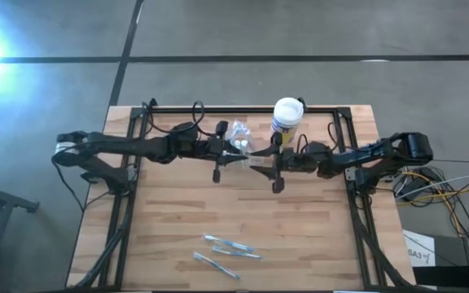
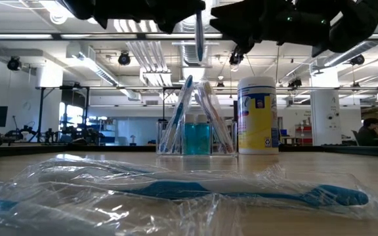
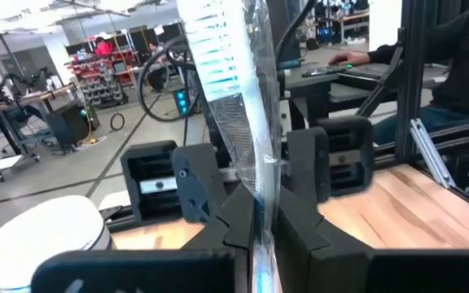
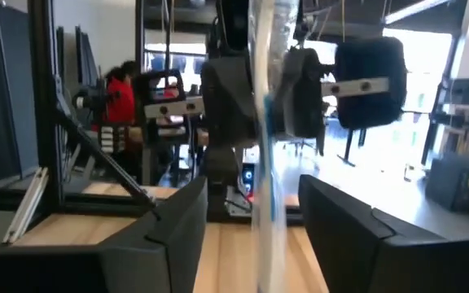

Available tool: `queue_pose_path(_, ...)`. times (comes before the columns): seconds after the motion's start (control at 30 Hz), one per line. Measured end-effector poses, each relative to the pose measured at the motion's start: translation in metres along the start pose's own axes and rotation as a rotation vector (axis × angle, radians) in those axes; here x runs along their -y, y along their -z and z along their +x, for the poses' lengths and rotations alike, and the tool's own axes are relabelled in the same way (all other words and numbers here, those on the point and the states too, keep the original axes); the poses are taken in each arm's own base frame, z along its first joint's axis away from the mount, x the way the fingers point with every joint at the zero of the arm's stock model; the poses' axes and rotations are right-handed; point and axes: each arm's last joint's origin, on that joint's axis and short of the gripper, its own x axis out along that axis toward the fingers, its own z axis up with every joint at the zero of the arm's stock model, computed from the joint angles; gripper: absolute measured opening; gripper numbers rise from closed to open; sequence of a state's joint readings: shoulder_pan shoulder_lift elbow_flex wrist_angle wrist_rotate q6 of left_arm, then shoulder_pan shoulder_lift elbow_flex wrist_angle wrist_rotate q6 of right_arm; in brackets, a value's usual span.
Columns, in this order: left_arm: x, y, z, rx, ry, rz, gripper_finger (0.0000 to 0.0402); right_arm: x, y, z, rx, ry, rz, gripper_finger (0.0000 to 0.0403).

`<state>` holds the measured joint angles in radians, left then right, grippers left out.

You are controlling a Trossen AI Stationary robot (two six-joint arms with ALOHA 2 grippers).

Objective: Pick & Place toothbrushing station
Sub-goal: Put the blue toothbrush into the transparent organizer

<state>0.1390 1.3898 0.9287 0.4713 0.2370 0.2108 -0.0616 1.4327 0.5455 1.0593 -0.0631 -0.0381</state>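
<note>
The toothbrushing station (image 1: 238,134), a small clear holder with brushes and two small bottles of blue liquid, stands on the table at the far middle; it also shows in the low view (image 2: 195,134). My left gripper (image 3: 256,224) is shut on a plastic-wrapped toothbrush (image 3: 234,98), held upright above the station (image 2: 199,36). My right gripper (image 4: 255,220) faces it from the right, open, with one finger on either side of the same toothbrush (image 4: 263,163), apart from it. My left gripper pinches the wrapped toothbrush's handle (image 3: 259,191) between its two fingers. The fingers come level from the table's left and lie across the toothbrush. The toothbrush stands upright, lifted clear of the table, with its bristle head (image 3: 214,49) well away from the fingers.
A white-lidded, yellow-labelled canister (image 1: 287,114) stands just right of the station. Several more wrapped toothbrushes (image 1: 226,246) lie near the table's front edge, filling the low view's foreground (image 2: 195,190). Black frame rails (image 1: 137,163) run along the table's left, right and far sides.
</note>
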Motion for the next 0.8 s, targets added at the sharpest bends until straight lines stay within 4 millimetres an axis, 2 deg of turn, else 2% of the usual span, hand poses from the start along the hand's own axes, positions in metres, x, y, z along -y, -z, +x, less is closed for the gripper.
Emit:
queue_pose_path(0.23, 0.002, -0.021, -0.027, -0.018, 0.004, 0.020, 0.0025, 0.000, -0.019, -0.017, -0.109, 0.009, 0.011, 0.0188)
queue_pose_path(0.5, 0.011, -0.032, -0.074, 0.015, -0.005, 0.027, 0.0025, -0.002, -0.018, -0.032, -0.147, 0.002, -0.015, 0.0164)
queue_pose_path(0.67, 0.019, -0.030, -0.106, 0.035, -0.028, 0.002, 0.0025, -0.002, -0.019, -0.041, -0.131, 0.002, -0.027, 0.0134)
queue_pose_path(0.8, 0.024, -0.026, -0.125, 0.055, -0.033, -0.033, 0.0025, -0.003, -0.018, -0.051, -0.129, 0.001, -0.037, 0.0094)
